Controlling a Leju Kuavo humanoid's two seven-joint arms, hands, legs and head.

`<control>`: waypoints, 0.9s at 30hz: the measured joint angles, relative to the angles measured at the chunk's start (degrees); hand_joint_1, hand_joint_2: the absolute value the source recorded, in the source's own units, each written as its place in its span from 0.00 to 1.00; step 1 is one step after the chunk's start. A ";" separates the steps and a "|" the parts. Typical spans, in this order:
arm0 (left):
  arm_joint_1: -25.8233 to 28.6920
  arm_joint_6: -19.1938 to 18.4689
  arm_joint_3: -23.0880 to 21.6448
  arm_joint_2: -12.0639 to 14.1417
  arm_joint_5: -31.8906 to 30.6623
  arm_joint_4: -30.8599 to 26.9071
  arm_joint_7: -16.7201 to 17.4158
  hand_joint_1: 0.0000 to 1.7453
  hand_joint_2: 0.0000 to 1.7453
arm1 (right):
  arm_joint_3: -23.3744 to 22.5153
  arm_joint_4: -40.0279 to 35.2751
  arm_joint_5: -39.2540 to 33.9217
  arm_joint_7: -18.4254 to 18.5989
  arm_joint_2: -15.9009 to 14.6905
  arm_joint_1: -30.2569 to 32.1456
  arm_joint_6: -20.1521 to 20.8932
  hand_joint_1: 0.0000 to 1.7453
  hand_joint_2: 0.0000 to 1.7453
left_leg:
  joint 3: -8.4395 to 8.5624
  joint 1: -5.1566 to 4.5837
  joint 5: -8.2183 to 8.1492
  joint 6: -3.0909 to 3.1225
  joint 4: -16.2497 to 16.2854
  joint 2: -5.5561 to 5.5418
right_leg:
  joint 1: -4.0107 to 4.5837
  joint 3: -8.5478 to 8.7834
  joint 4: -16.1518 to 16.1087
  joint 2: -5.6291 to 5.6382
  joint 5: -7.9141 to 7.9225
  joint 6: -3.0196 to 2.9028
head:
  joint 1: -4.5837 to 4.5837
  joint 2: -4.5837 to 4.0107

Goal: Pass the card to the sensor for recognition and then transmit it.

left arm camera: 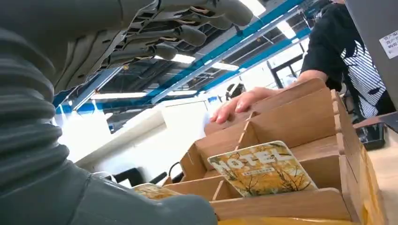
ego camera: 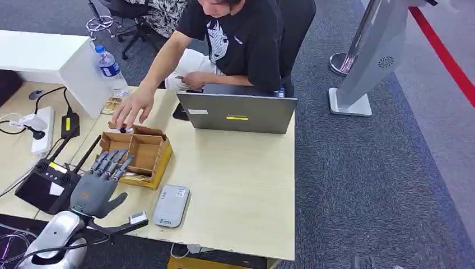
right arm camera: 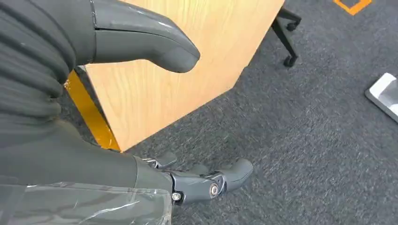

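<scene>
The left hand (ego camera: 99,188) hovers with fingers spread and holds nothing, its fingertips over the near edge of the wooden box (ego camera: 147,158) on the surface (ego camera: 241,168). The card (left arm camera: 261,167) stands tilted in a near compartment of the box, leaning on a divider. It appears thin, light, stiff and smooth, so likely slippery; pinch its exposed upper edge between thumb and finger. A person's hand (ego camera: 132,106) rests on the box's far rim. The sensor (ego camera: 171,205) lies just beside the box. The right hand (right arm camera: 141,70) hangs spread and unladen below the surface.

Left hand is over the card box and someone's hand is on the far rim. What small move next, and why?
Probably lower the left hand toward the hotel card standing in the box's near compartment: its fingers are spread, holding nothing. Go slowly, since the person's hand rests on the far rim.
</scene>
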 joint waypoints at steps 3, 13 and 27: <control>-1.76 -0.37 -0.02 0.00 -0.15 2.15 0.00 0.00 1.00 | 0.41 0.02 0.00 0.20 0.24 -0.36 -0.07 0.00 1.00 | 0.01 0.01 0.01 -0.01 0.00 0.00 | 0.00 0.00 0.01 0.00 0.00 0.00 | -0.02 0.00; -5.60 -0.79 -0.09 0.02 -1.81 8.61 0.00 0.00 1.00 | 1.25 0.04 0.70 0.28 0.79 -0.99 -0.15 0.00 1.00 | 0.00 0.00 0.02 -0.03 0.00 0.01 | 0.00 -0.02 0.00 0.02 0.00 0.00 | 0.00 0.00; -5.95 -0.06 -1.16 -0.04 -2.29 10.01 0.18 0.00 1.00 | 1.29 0.04 0.15 0.26 0.96 -1.02 -0.15 0.00 1.00 | 0.00 0.01 0.02 -0.03 0.00 0.01 | 0.00 -0.03 0.00 0.02 0.00 0.00 | 0.00 0.00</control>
